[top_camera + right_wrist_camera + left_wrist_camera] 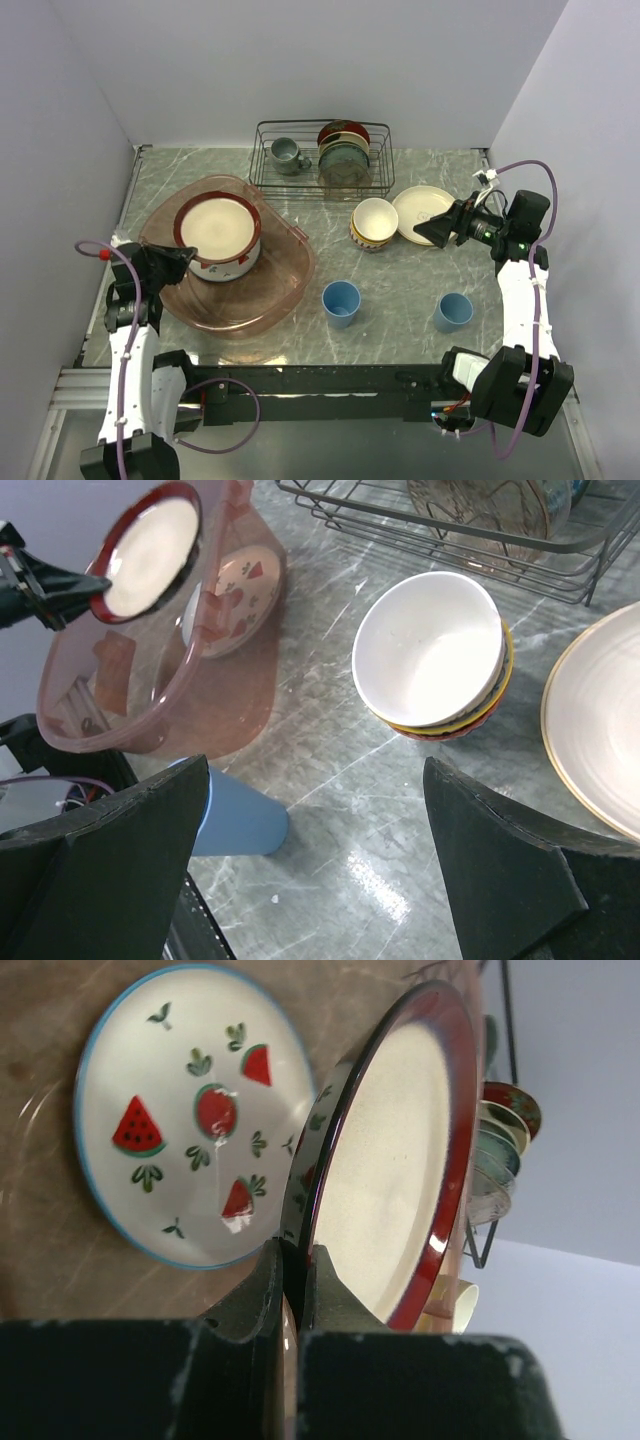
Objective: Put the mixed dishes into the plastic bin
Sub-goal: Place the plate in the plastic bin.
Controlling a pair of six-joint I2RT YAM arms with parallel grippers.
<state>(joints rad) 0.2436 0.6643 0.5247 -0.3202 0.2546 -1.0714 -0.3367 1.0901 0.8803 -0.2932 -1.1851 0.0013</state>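
My left gripper (185, 262) is shut on the edge of the red-rimmed plate (218, 228), holding it tilted above the pinkish plastic bin (285, 268); the wrist view shows the jaws (297, 1260) clamped on its rim (395, 1160). The fruit-print white plate (190, 1110) lies flat in the bin under it. My right gripper (428, 230) is open and empty, hovering over the table (315, 860) near the cream bowl (375, 215), which is stacked in the red-patterned bowl (372, 240). A cream plate (428, 205) lies beside them. Two light-blue cups (341, 301) (453, 311) stand in front.
The black wire rack (320, 175) at the back holds a grey mug (288, 154) and upright dark plates (344, 150). Walls close in the left, back and right. In the right wrist view the near cup (235, 815) stands beside the left finger (100, 870).
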